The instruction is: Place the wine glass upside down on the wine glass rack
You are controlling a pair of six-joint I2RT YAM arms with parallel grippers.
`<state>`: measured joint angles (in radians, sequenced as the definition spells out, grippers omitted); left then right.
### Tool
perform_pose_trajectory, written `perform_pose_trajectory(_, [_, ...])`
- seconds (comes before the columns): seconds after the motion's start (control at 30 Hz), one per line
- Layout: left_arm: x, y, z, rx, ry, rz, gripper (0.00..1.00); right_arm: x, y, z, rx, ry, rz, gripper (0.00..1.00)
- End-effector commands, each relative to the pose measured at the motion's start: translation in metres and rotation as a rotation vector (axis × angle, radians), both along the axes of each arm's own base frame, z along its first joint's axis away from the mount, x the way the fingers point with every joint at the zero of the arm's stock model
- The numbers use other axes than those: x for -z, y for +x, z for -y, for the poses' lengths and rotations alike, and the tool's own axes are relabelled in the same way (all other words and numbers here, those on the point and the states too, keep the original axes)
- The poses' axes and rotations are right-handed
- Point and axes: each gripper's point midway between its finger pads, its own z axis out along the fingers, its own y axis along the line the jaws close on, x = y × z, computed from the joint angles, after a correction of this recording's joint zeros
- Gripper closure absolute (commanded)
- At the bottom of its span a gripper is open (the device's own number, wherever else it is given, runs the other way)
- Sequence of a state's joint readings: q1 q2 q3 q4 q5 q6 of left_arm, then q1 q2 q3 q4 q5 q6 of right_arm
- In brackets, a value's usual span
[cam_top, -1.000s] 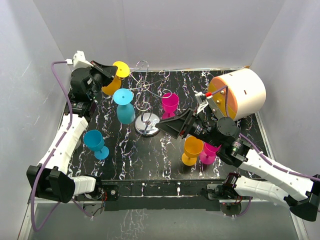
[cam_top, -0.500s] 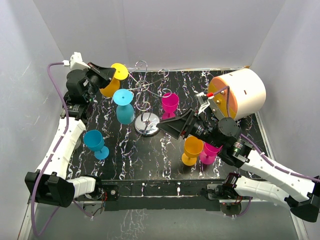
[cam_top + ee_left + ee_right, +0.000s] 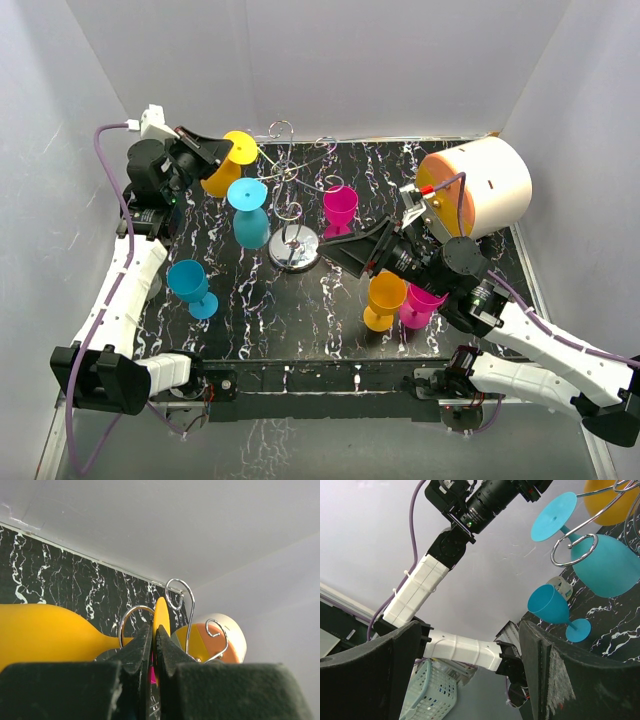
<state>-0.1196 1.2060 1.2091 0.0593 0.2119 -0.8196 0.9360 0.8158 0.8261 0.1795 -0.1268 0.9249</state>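
Right, from the top view first: my left gripper (image 3: pixel 220 152) is at the far left corner of the table (image 3: pixel 300 320), clenched on the yellow wine glass (image 3: pixel 222 170). The glass lies tilted, foot towards the wine glass rack (image 3: pixel 295 245) and bowl back towards the arm. Its foot is just beside the rack's outer scroll arm, its stem already in the loop. A teal glass (image 3: pixel 249 222) already hangs bowl-down on a nearer arm. My right gripper (image 3: pixel 340 248) hovers beside the rack's chrome base, jaws spread and holding nothing.

Through the left wrist camera the fingers (image 3: pixel 135 652) are pinched shut about where the stem meets the foot. The yellow wine glass (image 3: pixel 45 632) fills the left of the picture, its foot edge-on just above the fingertips. A wire loop of the wine glass rack (image 3: pixel 131 615) curves over the stem. It is around the stem.

The right wrist camera shows its two fingers (image 3: pixel 367 680) wide apart, with the teal glass (image 3: pixel 605 562) hanging in its loop beyond.

To do this well, I would now let go of the stem in the scroll, keeping the foot above the wire. I should release only once the wire carries the weight. The rack looks light, so the right claw could steady its base if it rocks.
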Motion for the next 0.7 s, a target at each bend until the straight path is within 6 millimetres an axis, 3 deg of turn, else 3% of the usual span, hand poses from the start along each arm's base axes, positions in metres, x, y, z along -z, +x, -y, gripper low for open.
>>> perform_pose_trajectory(0.0, [-0.005, -0.015, 0.005, 0.058, 0.007, 0.014, 0.97, -0.015, -0.001, 0.005, 0.014, 0.032, 0.034, 0.23])
perform_pose_trajectory(0.17, [0.010, -0.019, 0.005, 0.072, 0.040, -0.031, 0.94, -0.013, 0.000, 0.006, 0.024, 0.027, 0.030, 0.23])
perform_pose_trajectory(0.3, [0.008, -0.022, 0.003, 0.072, 0.061, -0.028, 0.89, -0.013, 0.000, 0.004, 0.014, 0.027, 0.030, 0.23])
perform_pose_trajectory(0.47, [0.014, -0.023, -0.010, 0.011, 0.135, -0.056, 0.86, -0.013, 0.000, 0.004, 0.016, 0.026, 0.029, 0.23])
perform_pose_trajectory(0.67, [0.026, -0.026, -0.016, 0.003, 0.192, -0.102, 0.66, -0.010, 0.002, 0.004, 0.026, 0.019, 0.022, 0.23])
